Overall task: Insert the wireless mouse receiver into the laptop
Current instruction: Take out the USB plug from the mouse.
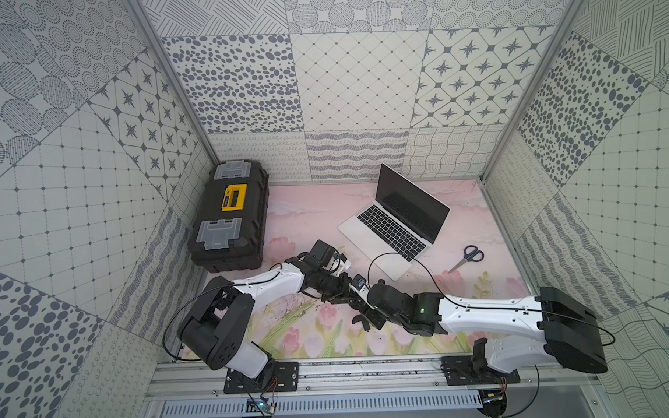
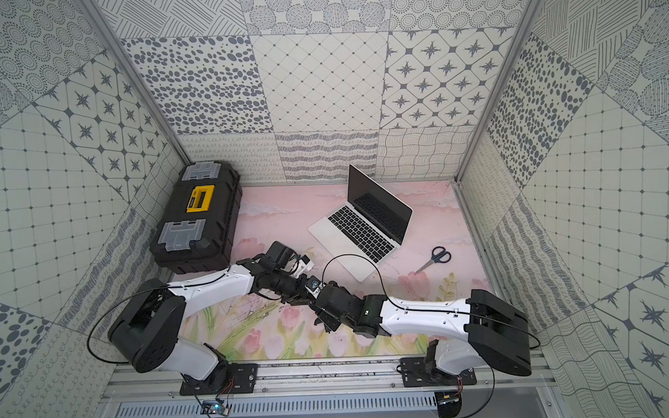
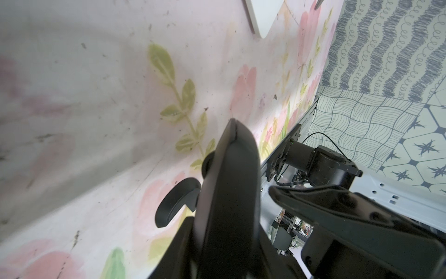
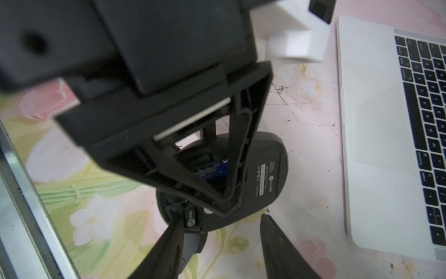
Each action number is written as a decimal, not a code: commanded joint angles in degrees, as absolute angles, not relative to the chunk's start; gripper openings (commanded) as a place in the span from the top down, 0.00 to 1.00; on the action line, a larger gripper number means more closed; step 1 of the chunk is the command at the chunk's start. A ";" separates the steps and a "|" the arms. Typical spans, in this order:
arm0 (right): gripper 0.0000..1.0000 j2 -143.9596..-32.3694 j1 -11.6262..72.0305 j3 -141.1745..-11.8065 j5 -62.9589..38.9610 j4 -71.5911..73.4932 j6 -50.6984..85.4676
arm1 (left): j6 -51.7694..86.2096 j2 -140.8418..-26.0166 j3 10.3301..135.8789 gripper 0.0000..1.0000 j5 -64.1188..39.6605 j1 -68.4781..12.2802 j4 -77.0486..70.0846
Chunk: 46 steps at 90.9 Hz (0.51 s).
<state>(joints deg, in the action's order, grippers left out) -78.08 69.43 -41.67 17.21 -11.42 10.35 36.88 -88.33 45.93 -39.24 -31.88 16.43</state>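
Note:
My left gripper (image 3: 231, 212) is shut on the black mouse (image 4: 265, 174) and holds it above the mat with its underside up. The battery bay is open and a blue battery (image 4: 214, 169) shows inside. The wireless mouse receiver (image 4: 190, 218), a tiny black stub with white marks, sits in the mouse's rim. My right gripper (image 4: 220, 227) is open just beside it, and one fingertip (image 4: 177, 224) touches the rim next to the stub. The black mouse cover piece (image 3: 176, 200) lies on the mat below. The silver laptop (image 1: 364, 232) stands open behind.
A black-and-yellow toolbox (image 1: 230, 217) fills the back left. Scissors (image 1: 468, 257) lie right of the laptop. The two arms meet over the middle of the floral mat (image 1: 314, 333). Patterned walls close off three sides.

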 commanded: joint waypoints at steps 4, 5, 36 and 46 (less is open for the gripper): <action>0.47 -79.24 69.78 -43.05 18.01 -7.93 11.60 | 38.47 -88.24 45.44 1.00 -44.19 -32.86 13.67; 0.48 -79.35 69.78 -43.06 18.06 -7.92 11.60 | 38.53 -88.24 45.44 1.00 -44.29 -32.91 13.60; 0.59 -81.69 69.79 -42.49 23.70 -7.78 10.38 | 41.78 -87.77 45.34 1.00 -48.04 -33.60 12.15; 0.69 -81.72 70.15 -42.26 30.65 -7.57 9.84 | 41.55 -88.35 45.12 1.00 -48.19 -33.63 13.45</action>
<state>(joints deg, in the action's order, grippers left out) -80.36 70.46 -41.98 20.60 -9.82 9.96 39.72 -88.36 45.17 -37.43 -32.51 14.31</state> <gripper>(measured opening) 0.353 0.355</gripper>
